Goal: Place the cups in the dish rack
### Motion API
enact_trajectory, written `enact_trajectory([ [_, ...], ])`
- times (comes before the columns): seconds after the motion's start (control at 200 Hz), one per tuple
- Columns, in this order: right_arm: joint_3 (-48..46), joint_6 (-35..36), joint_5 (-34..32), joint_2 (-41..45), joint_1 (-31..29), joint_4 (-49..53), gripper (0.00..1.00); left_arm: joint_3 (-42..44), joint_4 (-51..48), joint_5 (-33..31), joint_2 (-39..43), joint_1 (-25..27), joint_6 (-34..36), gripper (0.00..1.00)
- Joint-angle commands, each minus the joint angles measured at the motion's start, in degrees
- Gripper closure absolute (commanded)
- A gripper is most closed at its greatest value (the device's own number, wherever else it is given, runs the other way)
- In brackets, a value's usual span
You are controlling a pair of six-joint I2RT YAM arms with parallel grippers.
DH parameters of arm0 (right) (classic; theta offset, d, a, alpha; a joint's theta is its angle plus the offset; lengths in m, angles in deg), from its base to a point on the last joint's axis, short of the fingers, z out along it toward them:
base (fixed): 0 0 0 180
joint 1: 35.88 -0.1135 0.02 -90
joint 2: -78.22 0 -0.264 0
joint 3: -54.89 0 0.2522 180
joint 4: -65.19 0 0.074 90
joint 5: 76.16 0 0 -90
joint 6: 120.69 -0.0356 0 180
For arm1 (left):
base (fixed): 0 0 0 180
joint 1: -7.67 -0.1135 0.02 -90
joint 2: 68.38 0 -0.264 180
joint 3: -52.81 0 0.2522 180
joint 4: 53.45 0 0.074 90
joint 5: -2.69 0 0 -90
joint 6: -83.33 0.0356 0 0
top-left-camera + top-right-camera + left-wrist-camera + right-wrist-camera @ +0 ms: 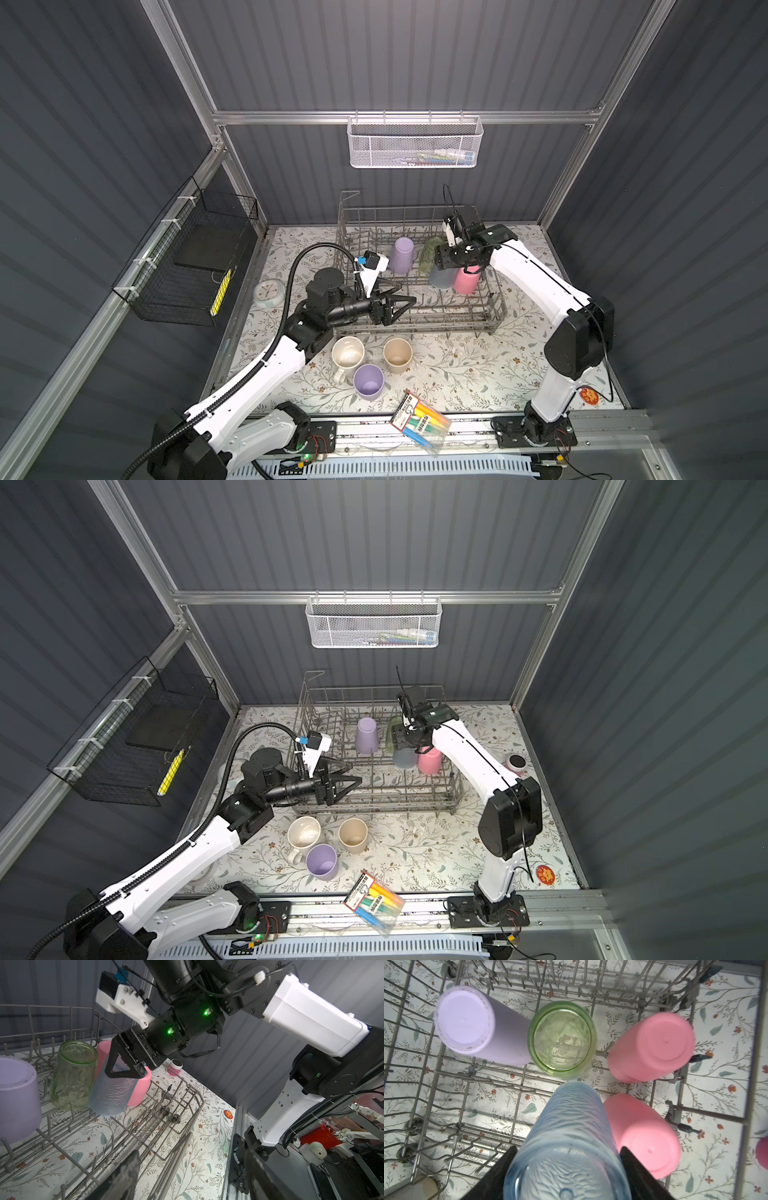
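In the rack (708, 1114) — perhaps five cups (652, 1047)

A white mesh basket (413, 143) hangs at back, a black wire basket (183, 266) at left; a marker pack (422, 419) lies in front.

The tabletop (478, 374) bears a leaf-and-flower print; the dish rack (449, 322) is grey; the rippled blue cup (566, 1126) is translucent.

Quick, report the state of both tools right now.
Left tool: open, holding nothing.
Right tool: closed on the blue cup.
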Motion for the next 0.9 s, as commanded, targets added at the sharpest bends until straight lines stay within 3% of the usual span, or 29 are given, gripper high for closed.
enact_trajectory([
  [0.0, 2.7, 0.2, -1.2, 2.8, -0.8, 2.0, 0.52, -0.7, 0.7, 0.6, 0.7, -0.3, 1.0, 0.21],
  [0.896, 7.5, 0.2, 1.0, 4.5, -5.0, 3.2, 0.53, -0.9, 1.2, 0.8, 0.2, -0.3, 1.0, 0.21],
])
